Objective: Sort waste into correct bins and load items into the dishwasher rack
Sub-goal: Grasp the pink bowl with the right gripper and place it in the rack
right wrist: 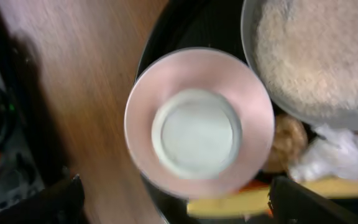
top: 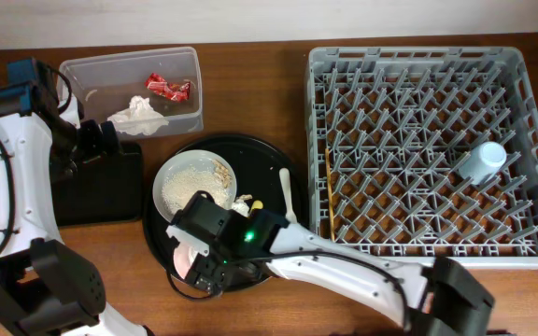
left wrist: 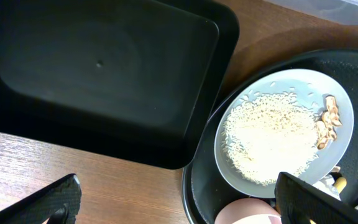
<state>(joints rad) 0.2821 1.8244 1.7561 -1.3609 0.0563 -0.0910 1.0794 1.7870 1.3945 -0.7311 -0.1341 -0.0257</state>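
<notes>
A brown wooden table (top: 250, 56) ran beneath a pale wall. Nearest the robot, the right arm (top: 344, 266) lay low and reached leftward along the table's front. Its wrist was bent so that the right pincer (right wrist: 176, 200) faced down at a tilt, fingers (right wrist: 42, 202) spread wide with nothing between them.

Directly under it sat the pink bowl (right wrist: 197, 121), at the near left edge of the round black tray (top: 269, 163). A paler disc showed at the bowl's centre; whether that was a cup or the bowl's own base I could not tell.

Close by lay the yellow utensil (right wrist: 241, 202), its long axis parallel to the line between the two fingers. An orange carrot (right wrist: 253, 186) sliver, the small brown lump (right wrist: 288, 140) and a crumpled white wad (right wrist: 334, 155) lay beside it. Just beyond the pincer stood the white plate (top: 163, 198) bearing the pile of pale grains (top: 190, 182).

The left arm (top: 12, 177) rose at the left and folded back rightward. The left pincer (left wrist: 179, 202) hung agape and empty above the shallow black tray (left wrist: 104, 74), whose long side ran roughly parallel to its finger line.

Beyond that pincer lay the clear tub (top: 92, 75), long axis left to right, holding the crumpled red wrapper (top: 169, 87) and crumpled white tissue (top: 138, 116).

Well to the right of both pincers stood the dishwasher rack (top: 409, 58). The thin wooden chopsticks (top: 328, 191) lay along its left edge, pointing away from the robot. A white fork (top: 288, 194) on the round tray lay likewise, and a white cup (top: 482, 161) sat tilted among the pegs.
</notes>
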